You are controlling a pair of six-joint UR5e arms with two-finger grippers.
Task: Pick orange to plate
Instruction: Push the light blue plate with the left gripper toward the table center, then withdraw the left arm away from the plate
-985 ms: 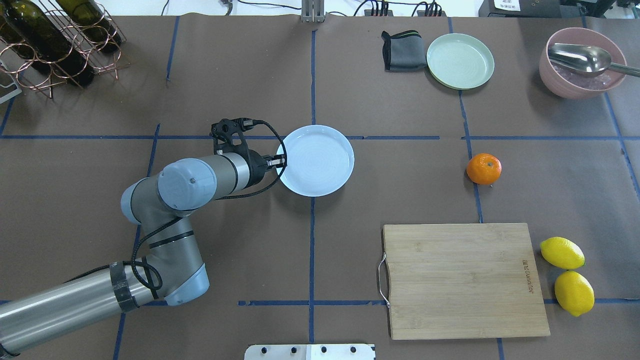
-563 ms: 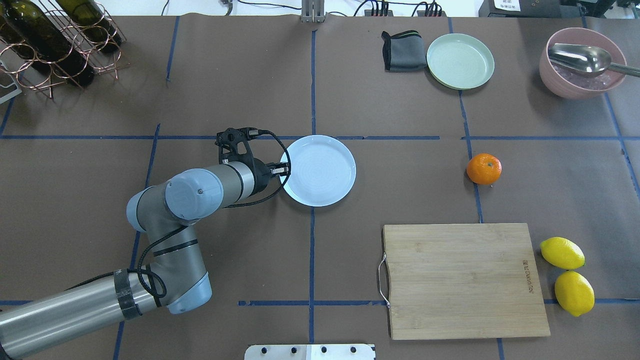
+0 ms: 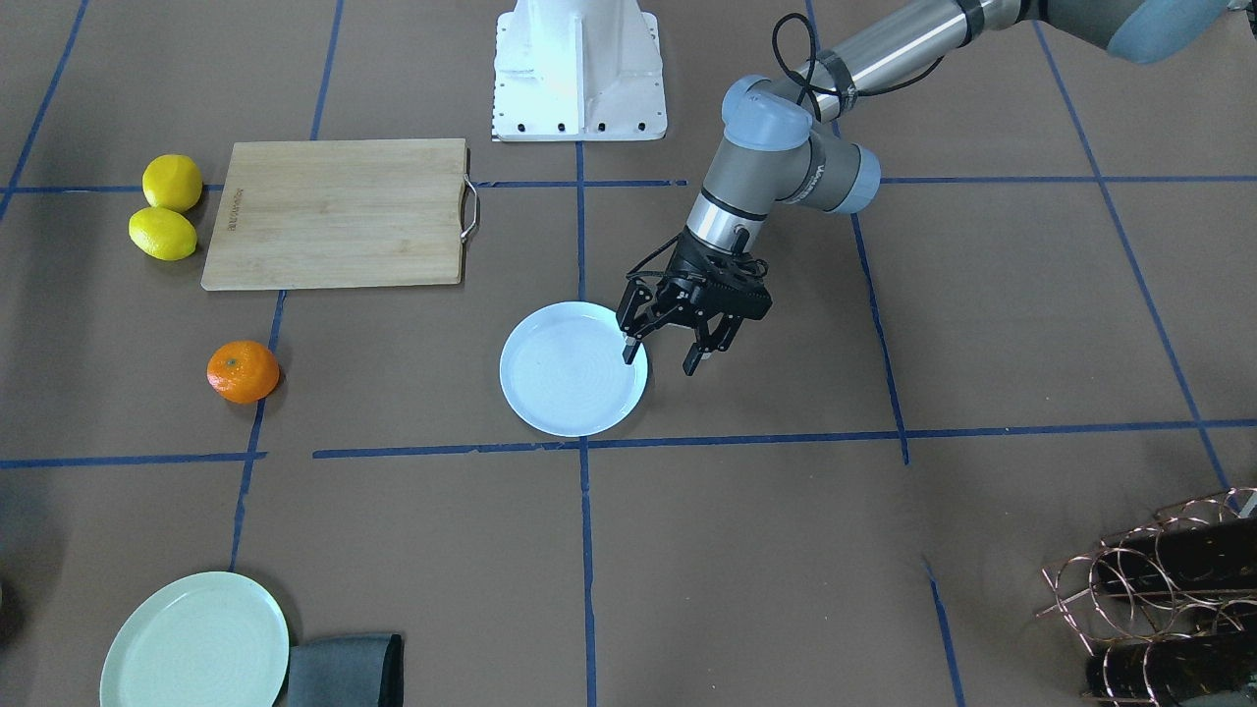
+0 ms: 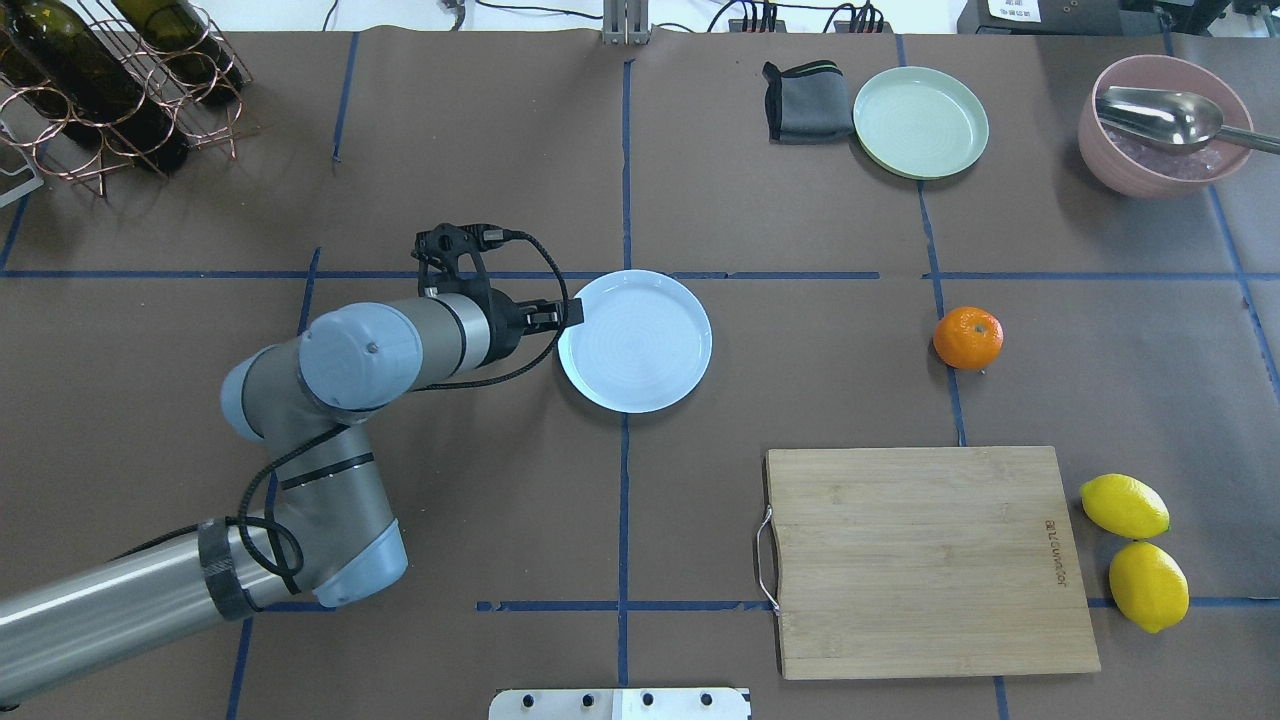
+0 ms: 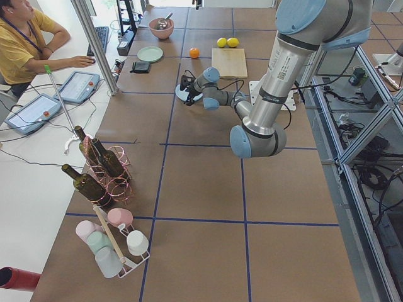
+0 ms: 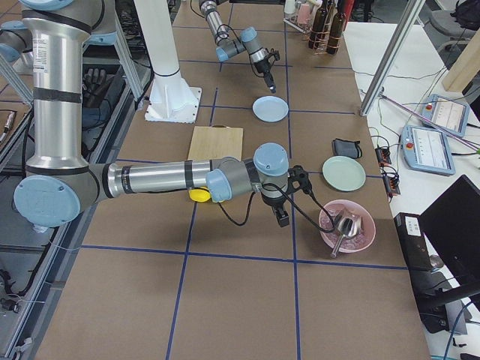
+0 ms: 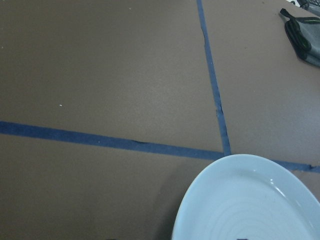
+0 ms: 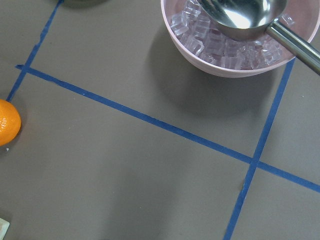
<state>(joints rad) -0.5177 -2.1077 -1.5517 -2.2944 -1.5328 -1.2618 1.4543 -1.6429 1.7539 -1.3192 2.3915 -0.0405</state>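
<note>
Where two blue tape lines cross near the middle of the brown paper-covered tabletop (image 4: 480, 180), we see the round white, faintly bluish plate (image 4: 640, 345) lying flat. The left gripper (image 3: 660, 360) hangs at the plate's edge on the robot's left side, its jaws spread open and gripping nothing. One black finger (image 3: 629, 346) seems to sit over the rim, though we cannot tell whether it touches.

The orange (image 4: 967, 337), a small round bright citrus fruit, rests on the tabletop well apart from the plate, toward the robot's right. It lies just beside a tape line, between the pale green plate (image 4: 920, 122) and the rectangular wooden cutting board (image 4: 925, 560). Two yellow lemons (image 4: 1124, 506) lie near the board's right edge.

The right gripper (image 6: 283, 219) shows only in the side view, near the pink bowl (image 8: 220, 70) of clear cubes with its metal scoop (image 8: 245, 17). Its jaws are open. Its wrist camera catches the orange at the left edge.
</note>
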